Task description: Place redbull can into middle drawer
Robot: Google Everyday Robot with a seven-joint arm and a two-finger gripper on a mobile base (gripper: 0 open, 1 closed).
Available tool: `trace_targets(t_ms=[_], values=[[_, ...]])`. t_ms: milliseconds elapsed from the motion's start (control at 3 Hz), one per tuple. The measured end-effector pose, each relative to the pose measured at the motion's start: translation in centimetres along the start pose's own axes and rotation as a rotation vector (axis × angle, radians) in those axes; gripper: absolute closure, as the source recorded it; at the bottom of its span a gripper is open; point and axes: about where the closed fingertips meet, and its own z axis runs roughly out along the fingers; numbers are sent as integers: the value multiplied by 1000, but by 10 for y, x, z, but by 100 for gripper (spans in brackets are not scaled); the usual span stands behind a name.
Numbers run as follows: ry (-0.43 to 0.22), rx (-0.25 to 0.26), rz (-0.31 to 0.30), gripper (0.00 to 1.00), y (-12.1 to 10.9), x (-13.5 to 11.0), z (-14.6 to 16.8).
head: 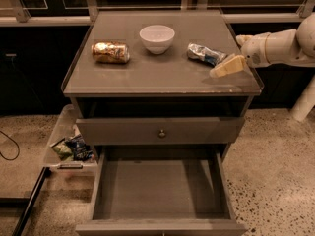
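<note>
The redbull can (205,53), a dented silver can with blue patches, lies on its side on the cabinet top (162,75), right of the white bowl (157,37). My gripper (227,66) hovers over the top's right edge, just right of and slightly nearer than the can, not touching it. The white arm reaches in from the right. The middle drawer (160,191) is pulled out below, and its bare floor shows.
A gold-orange can (110,52) lies on its side at the left of the top. A closed drawer front with a small knob (161,132) sits above the open drawer. A clear bin (69,144) with packets stands on the floor at the left.
</note>
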Motion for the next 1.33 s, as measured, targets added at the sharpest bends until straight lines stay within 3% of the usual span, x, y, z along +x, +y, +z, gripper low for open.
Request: trace_targets(t_ms=[667,1333], values=[[-17,-78,21,0,-4,-15,23],[-5,-172,55,0,-1,-10,40]])
